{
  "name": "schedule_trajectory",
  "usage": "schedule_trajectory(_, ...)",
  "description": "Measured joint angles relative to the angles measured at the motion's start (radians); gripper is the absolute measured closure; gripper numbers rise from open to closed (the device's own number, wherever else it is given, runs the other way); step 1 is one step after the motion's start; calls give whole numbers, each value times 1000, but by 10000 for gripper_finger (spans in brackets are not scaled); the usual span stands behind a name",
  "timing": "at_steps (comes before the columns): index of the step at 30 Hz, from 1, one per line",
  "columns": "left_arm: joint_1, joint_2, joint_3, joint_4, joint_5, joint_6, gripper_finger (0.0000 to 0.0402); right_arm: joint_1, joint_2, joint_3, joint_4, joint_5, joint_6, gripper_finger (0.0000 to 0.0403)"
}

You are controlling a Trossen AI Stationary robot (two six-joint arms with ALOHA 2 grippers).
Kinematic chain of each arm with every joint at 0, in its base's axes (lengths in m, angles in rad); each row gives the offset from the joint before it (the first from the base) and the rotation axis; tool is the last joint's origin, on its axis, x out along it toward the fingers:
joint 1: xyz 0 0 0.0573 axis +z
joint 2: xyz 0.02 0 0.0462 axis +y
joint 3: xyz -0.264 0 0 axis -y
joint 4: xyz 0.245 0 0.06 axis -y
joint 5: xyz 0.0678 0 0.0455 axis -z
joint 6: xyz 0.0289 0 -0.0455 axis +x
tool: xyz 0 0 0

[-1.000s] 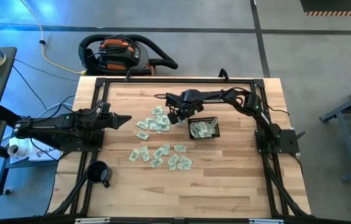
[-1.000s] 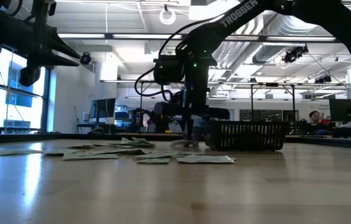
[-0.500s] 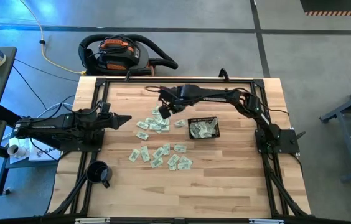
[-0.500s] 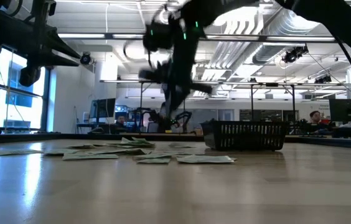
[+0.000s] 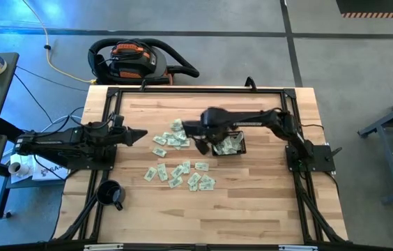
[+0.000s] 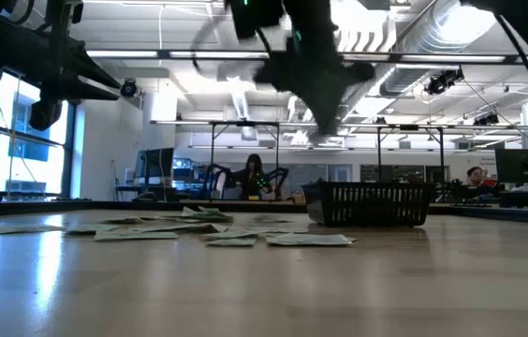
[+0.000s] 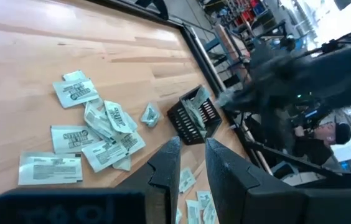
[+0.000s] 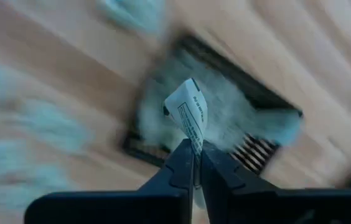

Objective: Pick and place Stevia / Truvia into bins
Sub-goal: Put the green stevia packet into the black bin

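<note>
Wooden table, right claw pinching a sachet above the black basket, left claw parted, idle.

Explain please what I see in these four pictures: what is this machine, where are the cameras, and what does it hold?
It is a robot with two dark arms at a wooden table. One camera looks down from above, one sits at table height, and one rides on each wrist. Green-white sachets lie scattered beside a small black basket, which already contains some. The right hand, seen by its own wrist camera, pinches one sachet over the basket. The left hand waits at the table's left side, holding nothing.
</note>
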Motion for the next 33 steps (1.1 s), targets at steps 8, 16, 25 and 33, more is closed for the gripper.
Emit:
schedule_trajectory(8,0,-2,0,4,51,0,291,-43,-55,-321,257,-126,70,388)
schedule_trajectory(16,0,-2,0,4,58,-2,291,-49,-65,-334,254,-99,90,336)
schedule_trajectory(25,0,-2,0,4,58,-2,291,-25,-62,-302,291,-110,-11,145)
schedule_trajectory(33,0,-2,0,4,52,-2,291,36,-58,-223,642,23,-745,99)
